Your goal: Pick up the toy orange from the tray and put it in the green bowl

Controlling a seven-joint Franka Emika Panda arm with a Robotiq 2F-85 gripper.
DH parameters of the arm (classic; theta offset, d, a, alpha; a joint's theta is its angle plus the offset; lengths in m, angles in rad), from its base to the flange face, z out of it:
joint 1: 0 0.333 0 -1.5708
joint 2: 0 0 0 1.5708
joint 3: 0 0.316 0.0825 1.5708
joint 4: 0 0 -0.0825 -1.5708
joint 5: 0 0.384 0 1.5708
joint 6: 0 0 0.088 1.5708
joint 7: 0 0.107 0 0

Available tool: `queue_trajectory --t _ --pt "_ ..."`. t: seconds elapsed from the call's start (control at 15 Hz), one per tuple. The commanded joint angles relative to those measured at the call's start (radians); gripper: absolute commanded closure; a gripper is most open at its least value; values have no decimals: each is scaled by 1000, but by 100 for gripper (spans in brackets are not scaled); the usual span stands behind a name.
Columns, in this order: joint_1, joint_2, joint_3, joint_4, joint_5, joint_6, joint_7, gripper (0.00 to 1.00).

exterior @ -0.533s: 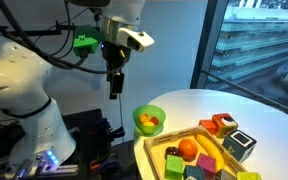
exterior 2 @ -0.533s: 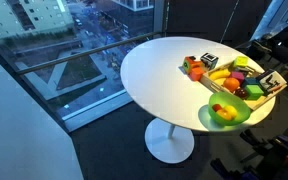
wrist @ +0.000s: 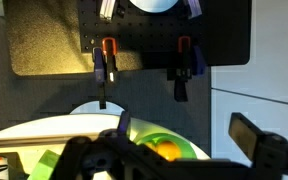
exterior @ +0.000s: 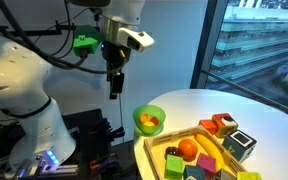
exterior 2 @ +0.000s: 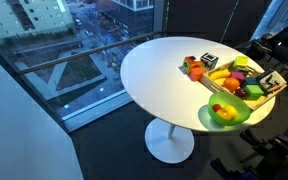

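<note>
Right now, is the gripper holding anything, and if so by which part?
Nothing. The gripper hangs in the air with nothing seen at its fingertips; the orange lies in the tray.

Open air was seen below the raised gripper (exterior: 114, 88), with nothing between it and the green bowl (exterior: 149, 121). Part of the bowl's hollow was taken up by small toys. The toy orange (exterior: 188, 148) was between the plum and the banana within the tray (exterior: 169, 133), and was plainly visible. A wide stretch of the table (exterior 2: 154, 70) was left bare.
</note>
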Motion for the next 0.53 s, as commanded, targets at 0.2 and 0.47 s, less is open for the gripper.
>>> queue_trajectory --t 0.2,0.47 --pt "-9 9 19 9 -3 33 -3 0" --pt "-9 23 27 10 -13 114 -5 0"
